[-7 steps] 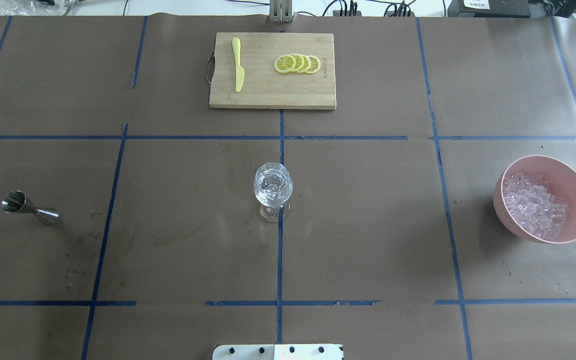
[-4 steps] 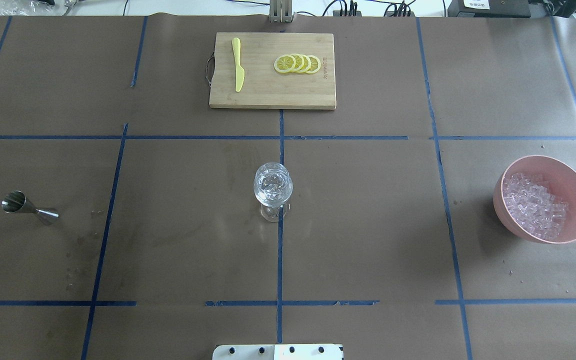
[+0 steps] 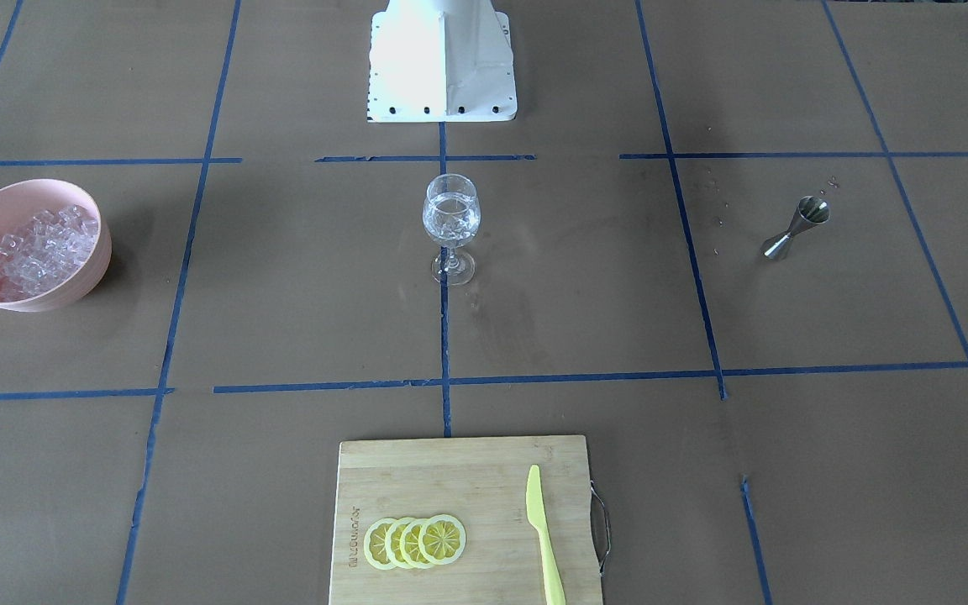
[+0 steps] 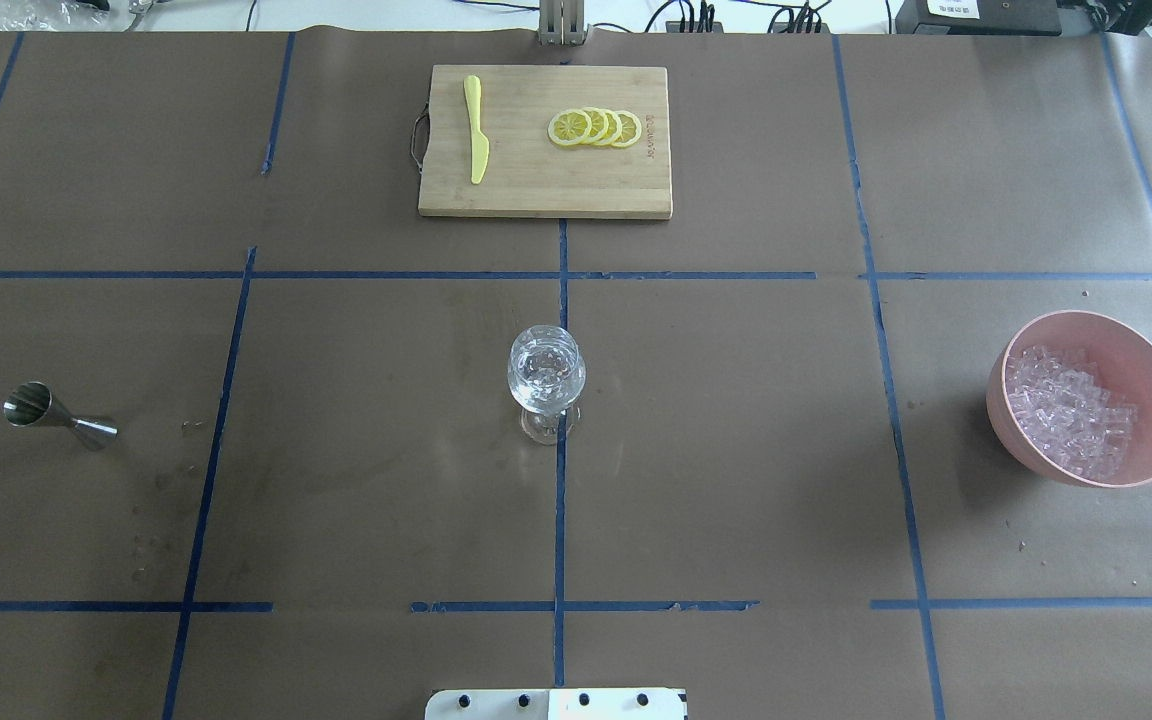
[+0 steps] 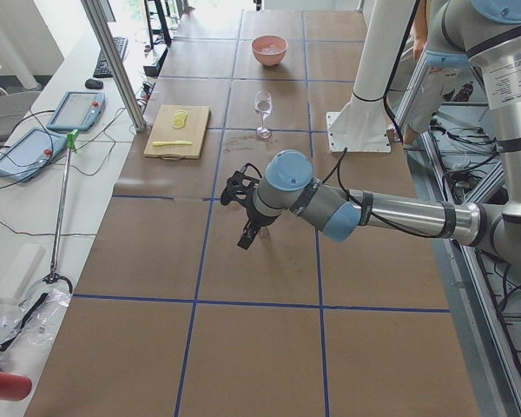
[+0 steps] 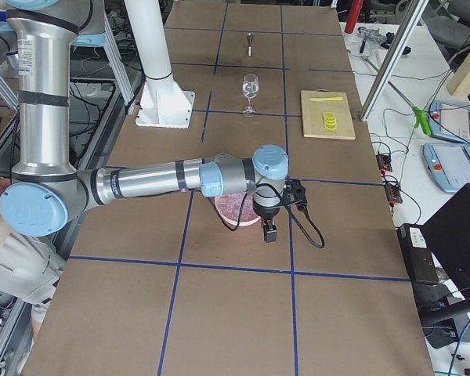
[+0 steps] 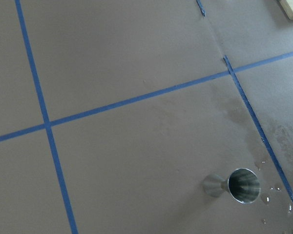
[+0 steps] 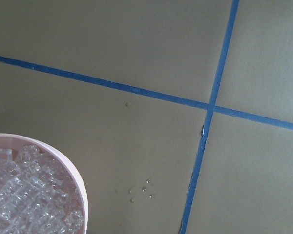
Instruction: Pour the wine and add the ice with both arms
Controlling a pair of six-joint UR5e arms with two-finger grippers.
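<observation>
Front view: glass [image 3: 451, 228] upright on centre tape line, wine [image 3: 450, 214] and cubes inside. Pink bowl [image 3: 96, 265] of ice [image 3: 34, 250] well apart to one side, jigger [image 3: 795, 227] to the other. Overhead: glass, bowl, jigger and board [image 4: 536, 195] sit where they were 1.0 s and 0.6 s ago; no change noted. Left side view: left claw [image 5: 246, 240] hangs over bare counter [image 5: 260, 347]; released or clenched, cannot tell. Right side view: right claw [image 6: 270, 233] hangs by the bowl; cannot tell either. Left wrist: jigger at lower right. Right wrist: bowl rim, ice, droplets [image 8: 141, 190] on counter.
</observation>
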